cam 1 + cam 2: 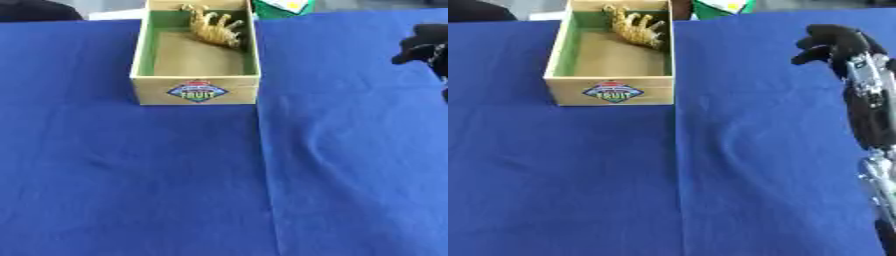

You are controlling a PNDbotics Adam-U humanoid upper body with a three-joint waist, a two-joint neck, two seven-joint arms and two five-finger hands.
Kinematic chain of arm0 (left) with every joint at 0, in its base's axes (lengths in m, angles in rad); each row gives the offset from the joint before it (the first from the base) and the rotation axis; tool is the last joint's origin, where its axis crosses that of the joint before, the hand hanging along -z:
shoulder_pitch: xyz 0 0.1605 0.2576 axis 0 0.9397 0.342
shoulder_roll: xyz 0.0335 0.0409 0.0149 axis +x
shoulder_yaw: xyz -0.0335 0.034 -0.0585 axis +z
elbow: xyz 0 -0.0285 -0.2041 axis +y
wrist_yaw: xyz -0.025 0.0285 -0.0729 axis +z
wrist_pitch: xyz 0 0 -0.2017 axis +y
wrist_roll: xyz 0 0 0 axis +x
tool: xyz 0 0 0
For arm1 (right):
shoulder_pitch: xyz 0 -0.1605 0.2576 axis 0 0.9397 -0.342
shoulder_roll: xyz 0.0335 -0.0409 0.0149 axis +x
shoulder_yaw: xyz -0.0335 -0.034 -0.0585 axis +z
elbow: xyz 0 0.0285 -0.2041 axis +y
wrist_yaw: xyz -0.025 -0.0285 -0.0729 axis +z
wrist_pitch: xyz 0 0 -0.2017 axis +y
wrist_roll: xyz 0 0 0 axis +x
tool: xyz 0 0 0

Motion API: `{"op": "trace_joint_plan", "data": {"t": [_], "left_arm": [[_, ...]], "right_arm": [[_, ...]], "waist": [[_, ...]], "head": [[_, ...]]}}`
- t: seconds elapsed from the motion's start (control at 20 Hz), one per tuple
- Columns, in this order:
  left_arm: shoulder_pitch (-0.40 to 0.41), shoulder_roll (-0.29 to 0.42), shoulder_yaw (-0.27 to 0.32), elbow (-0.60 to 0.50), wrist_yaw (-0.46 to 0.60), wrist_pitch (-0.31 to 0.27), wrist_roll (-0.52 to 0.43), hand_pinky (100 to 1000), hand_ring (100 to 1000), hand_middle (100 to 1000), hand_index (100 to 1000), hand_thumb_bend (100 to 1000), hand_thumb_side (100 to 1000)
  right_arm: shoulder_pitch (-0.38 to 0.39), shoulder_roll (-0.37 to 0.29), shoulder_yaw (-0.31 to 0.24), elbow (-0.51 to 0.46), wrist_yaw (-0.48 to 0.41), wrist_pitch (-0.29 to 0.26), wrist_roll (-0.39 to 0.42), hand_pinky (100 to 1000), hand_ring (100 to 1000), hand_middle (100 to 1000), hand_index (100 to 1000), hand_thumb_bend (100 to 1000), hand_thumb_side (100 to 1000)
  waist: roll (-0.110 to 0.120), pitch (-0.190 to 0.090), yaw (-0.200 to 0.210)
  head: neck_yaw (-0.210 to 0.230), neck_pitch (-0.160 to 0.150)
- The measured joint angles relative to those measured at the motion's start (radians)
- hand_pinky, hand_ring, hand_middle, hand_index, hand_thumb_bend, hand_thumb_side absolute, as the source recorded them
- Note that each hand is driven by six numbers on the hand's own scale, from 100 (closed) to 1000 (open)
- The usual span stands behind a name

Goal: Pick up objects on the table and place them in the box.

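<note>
An open cream box (pixel 196 91) with green inner walls and a fruit label on its front stands at the far middle of the blue cloth. A yellow-brown toy animal (pixel 214 27) lies inside it, against the far right corner. My right hand (pixel 834 42) hovers over the cloth to the right of the box, well apart from it. Its black fingers are curled and I see nothing in them. The silver and black forearm (pixel 869 105) runs down the right edge. My left hand shows in neither view.
A green and white object (pixel 722 7) sits just behind the box at the table's far edge. A dark shape (pixel 35 10) lies at the far left corner. A crease (pixel 267 165) runs down the blue cloth from the box toward me.
</note>
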Motion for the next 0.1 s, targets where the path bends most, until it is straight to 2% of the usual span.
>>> {"op": "trace_joint_plan", "data": {"t": [0.1], "left_arm": [[0.046,-0.018,0.011,-0.045,0.029,0.027,0.028,451,525,486,660,100,668]], "right_arm": [[0.000,0.005,-0.006,0.000,-0.006,0.001,-0.019,832,651,670,811,100,958]], "waist": [[-0.007,-0.004,0.012]], "head": [[-0.014,0.001]]}}
